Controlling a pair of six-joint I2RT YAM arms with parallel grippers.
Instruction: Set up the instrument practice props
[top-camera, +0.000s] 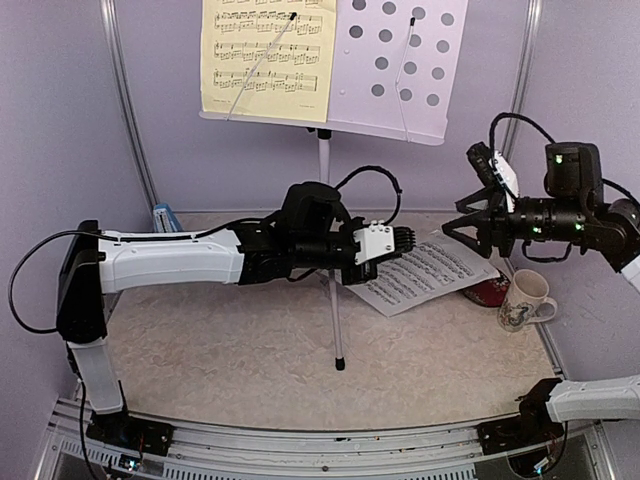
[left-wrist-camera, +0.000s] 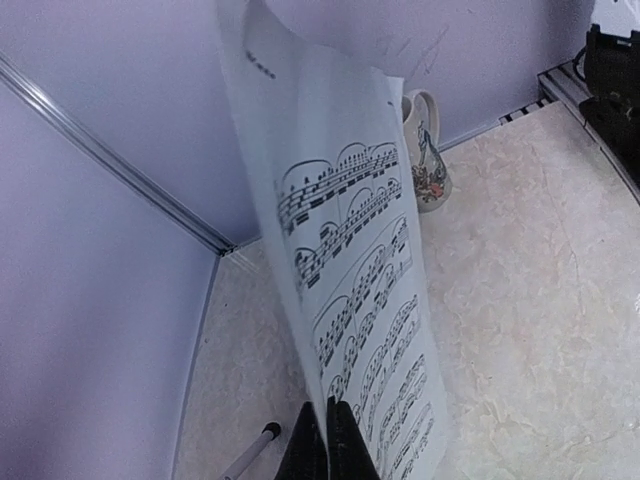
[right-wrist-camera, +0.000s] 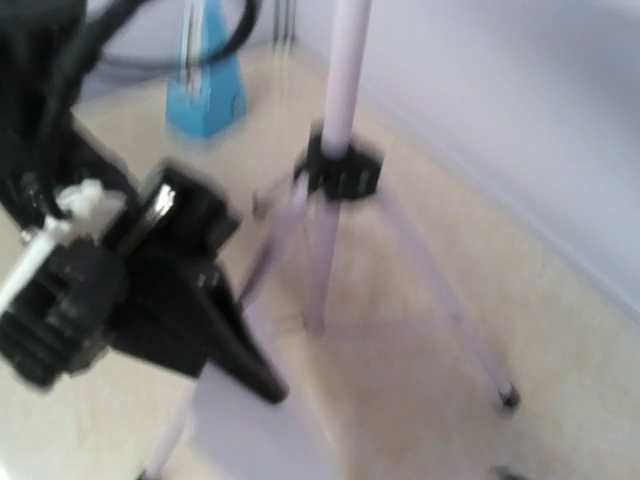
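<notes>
We are pinching the white sheet of printed music (left-wrist-camera: 350, 260) by one edge with the left gripper (left-wrist-camera: 325, 420), its jaws clamped together on the paper. The page is standing up from them in a loose curl. In the top view its far end is reaching toward the dark red round disc (top-camera: 488, 293) and the white patterned mug (top-camera: 525, 300); we cannot tell whether that end is touching the worktop (top-camera: 250, 350).

The yellow sheet of printed music (top-camera: 265, 55) is sitting on the left half of the white perforated desk (top-camera: 440, 60) of the silver tripod music stand (top-camera: 335, 320), so the bare right half looks like the place for this page. To do it well, we judge the page should be raised slowly, kept flat to the desk and slid behind the thin wire retainer (top-camera: 405, 75), bottom edge onto the ledge.

The right gripper (top-camera: 460, 225) is hovering just beside the sheet's far end; its jaws are standing open. It is crowding the lifting path, and the stand's pole is close by the left arm. The small blue pyramid metronome (right-wrist-camera: 207, 85) is standing well apart at the back left.
</notes>
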